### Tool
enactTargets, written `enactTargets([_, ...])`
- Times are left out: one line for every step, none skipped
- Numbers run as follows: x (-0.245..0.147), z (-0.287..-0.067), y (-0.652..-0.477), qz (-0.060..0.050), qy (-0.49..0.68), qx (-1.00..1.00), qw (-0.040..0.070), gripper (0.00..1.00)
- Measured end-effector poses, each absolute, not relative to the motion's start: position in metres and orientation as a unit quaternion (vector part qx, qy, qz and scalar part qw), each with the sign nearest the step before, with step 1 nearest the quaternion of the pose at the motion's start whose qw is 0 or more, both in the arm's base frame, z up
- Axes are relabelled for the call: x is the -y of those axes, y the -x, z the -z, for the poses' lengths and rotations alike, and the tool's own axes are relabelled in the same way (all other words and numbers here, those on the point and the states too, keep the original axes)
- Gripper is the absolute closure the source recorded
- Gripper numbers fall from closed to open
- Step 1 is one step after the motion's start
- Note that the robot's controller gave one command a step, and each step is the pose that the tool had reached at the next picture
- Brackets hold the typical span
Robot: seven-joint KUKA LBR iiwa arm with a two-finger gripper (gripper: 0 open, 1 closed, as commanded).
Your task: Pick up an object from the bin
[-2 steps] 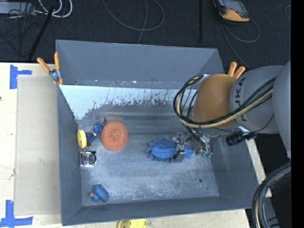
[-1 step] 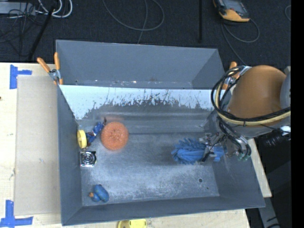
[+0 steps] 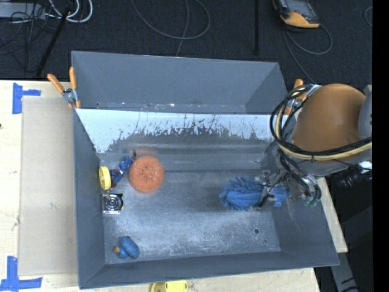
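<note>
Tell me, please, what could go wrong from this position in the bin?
1. The jaws are at the right edge of the blue shaggy fabric bundle, not over its middle. A grip there may catch only loose strands, and the bundle could slip out on lifting.
2. The bundle lies near the right wall of the grey metal bin. The arm's black wrist cables hang close above that wall and might scrape it.

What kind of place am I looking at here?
Probably a robotics lab test bench: a robot arm reaches into a grey metal bin holding an orange ball, and loose cables trail over the dark floor behind.
</note>
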State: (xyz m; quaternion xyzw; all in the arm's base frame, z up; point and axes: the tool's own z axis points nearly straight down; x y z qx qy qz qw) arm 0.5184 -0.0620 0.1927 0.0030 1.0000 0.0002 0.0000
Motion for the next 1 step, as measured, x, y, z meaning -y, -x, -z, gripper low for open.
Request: enactTargets([0.0749, -0.307, -0.5335, 0.0, -0.014, -1.0, 0.0, 1.0])
